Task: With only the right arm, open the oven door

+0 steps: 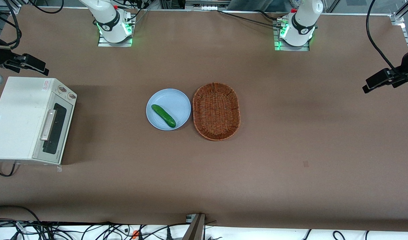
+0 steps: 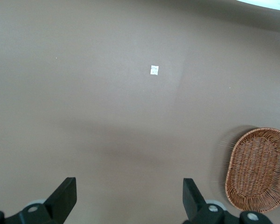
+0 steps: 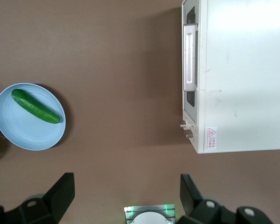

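1. Cream-white oven [image 1: 22,116] stands at the working arm's end of the brown desk [image 1: 290,150]; its oven door [image 1: 53,131] is closed flat against the body, silver handle [image 3: 190,57] across the dark glass.
2. Claw [image 3: 123,193] of the right arm hangs high above the desk, well apart from the oven, fingers [image 3: 60,193] spread wide, gripping nothing.
3. Mid-desk, a cucumber [image 1: 163,115] lies on a blue plate [image 1: 180,100], just beside a wicker basket [image 1: 216,111].

One oven [image 1: 27,120] with one oven door [image 1: 55,128], two knobs [image 1: 66,92], one plate [image 1: 177,101], one cucumber [image 1: 163,115], one wicker basket [image 1: 216,111], two grippers [image 3: 123,193] with fingers spread
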Controlling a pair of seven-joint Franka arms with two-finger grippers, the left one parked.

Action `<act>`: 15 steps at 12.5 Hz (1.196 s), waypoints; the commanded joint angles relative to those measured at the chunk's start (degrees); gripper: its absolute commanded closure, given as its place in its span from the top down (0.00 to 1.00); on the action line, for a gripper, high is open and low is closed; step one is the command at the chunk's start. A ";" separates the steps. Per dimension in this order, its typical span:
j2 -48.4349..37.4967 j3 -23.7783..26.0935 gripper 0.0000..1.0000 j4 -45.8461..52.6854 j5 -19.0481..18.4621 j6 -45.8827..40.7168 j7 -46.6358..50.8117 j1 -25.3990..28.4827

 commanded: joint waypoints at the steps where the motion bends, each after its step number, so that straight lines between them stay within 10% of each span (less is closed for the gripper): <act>1: -0.20 0.17 1.00 0.05 -0.67 -0.49 0.85 0.17; 7: 1.55 0.25 0.97 -1.35 -0.23 -0.84 1.02 0.78; 12: 8.57 0.17 0.27 -2.15 -1.80 -0.23 4.27 5.87; 15: 13.23 0.17 0.12 -2.15 -9.26 1.70 4.27 7.72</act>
